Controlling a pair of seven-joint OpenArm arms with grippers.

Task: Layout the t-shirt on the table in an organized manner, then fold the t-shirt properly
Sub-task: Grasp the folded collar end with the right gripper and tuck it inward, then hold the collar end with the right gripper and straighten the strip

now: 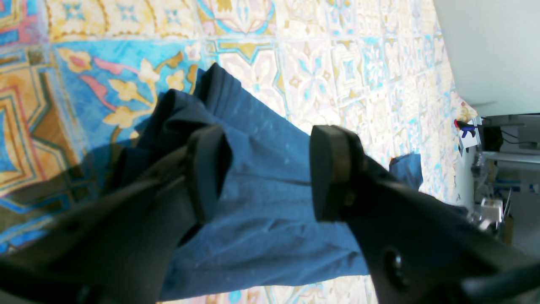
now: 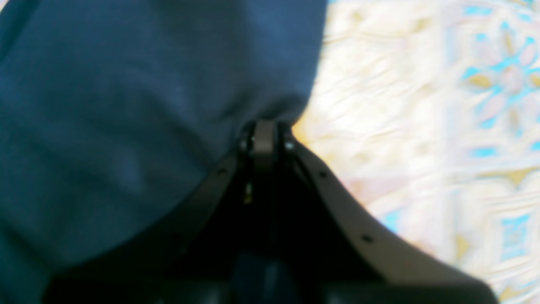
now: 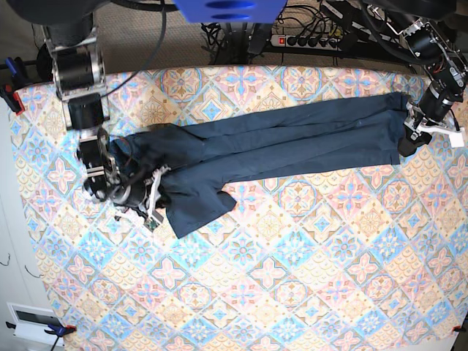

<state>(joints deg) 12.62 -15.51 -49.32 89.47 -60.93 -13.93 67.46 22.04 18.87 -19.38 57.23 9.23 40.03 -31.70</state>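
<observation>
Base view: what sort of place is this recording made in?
Probably a lab or workshop robot bench, not a home. A table under a patterned cloth carries only a t-shirt; a power strip with tangled cables lies behind it, and clamps pin the cloth edges.

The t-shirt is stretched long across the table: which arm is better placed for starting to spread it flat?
Probably the right: the right gripper is shut on the t-shirt edge. The left gripper stands open above the other end, gripping nothing.
</observation>
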